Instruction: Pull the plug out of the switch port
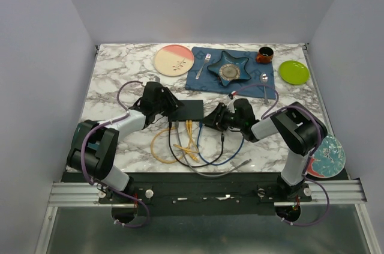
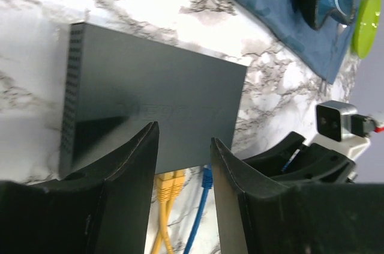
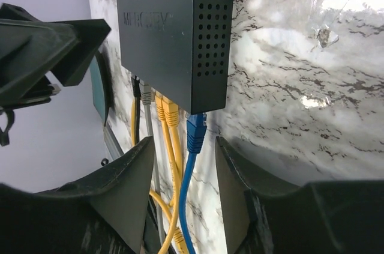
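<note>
The switch [image 1: 187,110] is a flat matte-black box lying mid-table, with its sockets on the near edge. Two yellow plugs [image 3: 167,113], a blue plug [image 3: 195,131], a grey plug [image 3: 146,95] and a black plug [image 3: 136,89] sit in the sockets. My left gripper [image 2: 183,146] is open over the switch's [image 2: 156,92] near left part, and I cannot tell whether it touches. My right gripper [image 3: 185,152] is open just in front of the switch's [image 3: 174,32] right corner. The blue cable runs between its fingers [image 3: 240,170], untouched. The blue plug [image 2: 206,176] and yellow plugs [image 2: 168,182] also show in the left wrist view.
Cable loops and loose yellow plug ends [image 1: 186,151] lie in front of the switch. Behind it is a dark blue placemat [image 1: 201,80] with a star dish [image 1: 229,66], fork [image 1: 206,62] and spoon [image 1: 264,80]. A pink plate [image 1: 174,60], red cup [image 1: 264,55], green plate [image 1: 294,72] and patterned plate [image 1: 329,155] stand around.
</note>
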Controlling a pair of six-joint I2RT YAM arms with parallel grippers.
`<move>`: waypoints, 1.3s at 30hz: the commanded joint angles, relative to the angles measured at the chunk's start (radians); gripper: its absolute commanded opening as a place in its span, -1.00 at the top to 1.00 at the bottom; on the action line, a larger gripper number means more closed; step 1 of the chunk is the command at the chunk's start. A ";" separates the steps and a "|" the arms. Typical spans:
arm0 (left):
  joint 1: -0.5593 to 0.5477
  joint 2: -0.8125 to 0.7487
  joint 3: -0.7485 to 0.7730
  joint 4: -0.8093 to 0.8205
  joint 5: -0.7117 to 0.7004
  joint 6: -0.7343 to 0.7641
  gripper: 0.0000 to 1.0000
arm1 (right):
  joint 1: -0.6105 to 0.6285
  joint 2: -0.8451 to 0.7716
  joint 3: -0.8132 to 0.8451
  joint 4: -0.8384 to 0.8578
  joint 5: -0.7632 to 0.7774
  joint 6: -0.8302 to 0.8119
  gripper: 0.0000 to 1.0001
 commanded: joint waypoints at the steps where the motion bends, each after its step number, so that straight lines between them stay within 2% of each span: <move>1: -0.032 0.044 0.058 0.018 0.056 0.011 0.00 | 0.018 0.029 0.041 -0.025 0.019 -0.008 -0.01; 7: -0.048 0.075 0.046 0.018 0.053 0.008 0.00 | 0.046 -0.005 0.098 -0.203 0.128 -0.073 0.00; 10: -0.048 0.081 0.041 0.019 0.051 0.009 0.00 | 0.046 -0.014 0.101 -0.232 0.158 -0.070 0.00; 25: -0.049 0.113 0.026 0.029 0.059 0.000 0.01 | 0.046 0.044 0.098 -0.207 0.162 0.014 0.10; 34: -0.051 0.110 0.020 0.051 0.062 -0.014 0.01 | 0.046 0.023 0.026 -0.159 0.146 0.079 0.04; 39: -0.060 0.112 0.009 0.064 0.064 -0.026 0.00 | 0.046 0.032 0.035 -0.177 0.175 0.090 0.12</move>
